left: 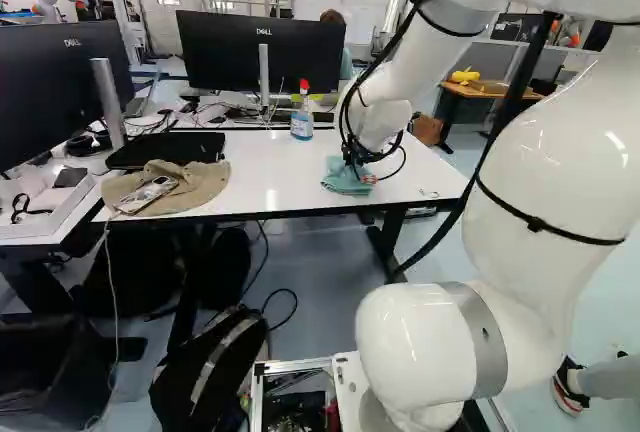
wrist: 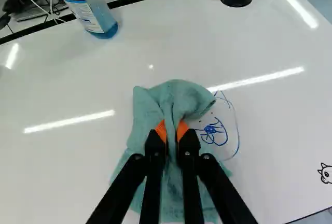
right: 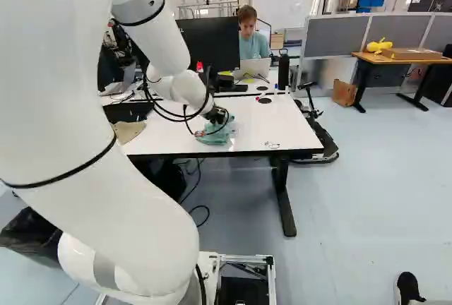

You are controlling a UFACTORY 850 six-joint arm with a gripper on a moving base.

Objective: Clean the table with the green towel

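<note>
- Green cloth towel (wrist: 181, 92) lies on the white table (wrist: 62, 172), bunched in the middle and spread wider at its lower part.
- The hand (wrist: 172, 130) is grasping this towel: its orange pads (wrist: 161, 129) press a raised fold from two sides.
- Just beside the towel there is a blue drawing (wrist: 213, 133), and its lines reach up to the cloth edge. Whether more ink is under the towel, I cannot tell.
- A small animal drawing (wrist: 326, 174) is apart from the towel, on its right in the right base view, near the front edge of the table.
- The spray bottle (wrist: 88, 9) stands upright beyond the towel, well apart. The beige cap (left: 190, 187) is well apart also, to the left of the towel in the left base view.
- I judge that the step in hand is the wiping, because the cloth is held on the table beside the ink, which is not yet removed.
- The next move probably calls for light pressure down and a sideways stroke of the towel over the blue drawing, repeated if ink remains. Afterwards the animal drawing may need the same.
- A possible risk: the soft fold bends, and the cloth slides above the ink without rubbing it.
</note>
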